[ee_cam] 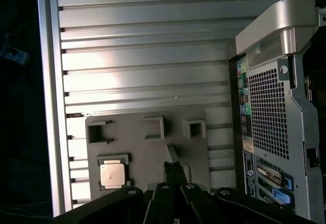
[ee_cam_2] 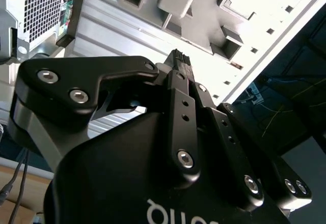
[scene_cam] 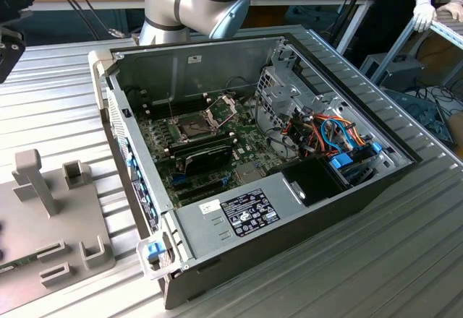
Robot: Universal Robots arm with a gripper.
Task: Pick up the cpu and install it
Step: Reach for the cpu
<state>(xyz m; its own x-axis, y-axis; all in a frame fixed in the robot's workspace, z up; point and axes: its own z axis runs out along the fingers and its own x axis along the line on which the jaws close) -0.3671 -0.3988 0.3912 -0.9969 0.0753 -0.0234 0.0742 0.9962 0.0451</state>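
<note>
Claw [ee_cam: 173, 169] clenched, pointing down at a grey tray [ee_cam: 147, 147] on a ribbed metal table [ee_cam: 142, 56]. In both wrist views its dark fingertips [ee_cam_2: 178, 81] were pressed together with nothing between them.

The cpu [ee_cam: 113, 174], a small square chip with a dull silvery top, lay flat in a shallow pocket of the tray. It was well below the claw's tips and off to one side. Other square pockets and a raised peg sat close by on the same tray.

Just beside the tray stood the case [ee_cam: 275, 117], its perforated back panel showing in the first wrist view. In the exterior view the case lay open on the table, to the exterior view's right of the tray. Inside it the green board carried a dark square socket [scene_cam: 194, 124], with its shiny metal frame [scene_cam: 223, 107] hinged up and open. The arm [scene_cam: 195, 0] rose behind the case. At the exterior view's far right, a person's gloved hand [scene_cam: 423, 11] was at the edge of another bench.
</note>
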